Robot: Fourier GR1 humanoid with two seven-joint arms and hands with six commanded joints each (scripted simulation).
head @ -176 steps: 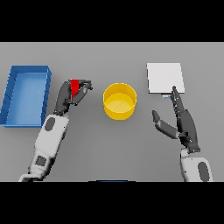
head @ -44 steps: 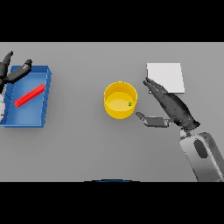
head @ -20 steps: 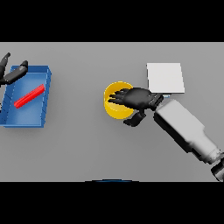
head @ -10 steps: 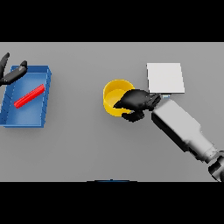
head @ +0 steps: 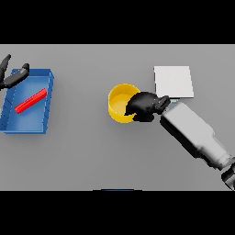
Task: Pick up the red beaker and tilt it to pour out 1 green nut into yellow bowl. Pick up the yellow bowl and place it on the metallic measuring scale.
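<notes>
Head view, the only one. My right hand (head: 143, 106) sits at the right rim of the yellow bowl (head: 120, 102), fingers curled over the rim and into the bowl, clenched on its wall. My right forearm runs from the hand down toward the lower right of the table. The bowl stands upright on the grey table (head: 92, 151), near the middle, a little right of centre. I cannot make out a green nut inside it; my hand covers the right part of the interior.

The metallic measuring scale (head: 173, 81), a pale square plate, lies flat just up and to the right of the bowl, close to my right wrist. Bowl and scale are apart, with a strip of table between them.

My left hand (head: 13, 77) shows at the far left edge, over the upper left corner of the blue tray (head: 47, 104). Its fingers are spread and relaxed, grasping nothing.

The red beaker (head: 30, 100) lies on its side inside the blue tray, set diagonally, its upper end pointing toward the tray's right wall. It is apart from my left hand. Tray and bowl are well apart, with bare table between them.
</notes>
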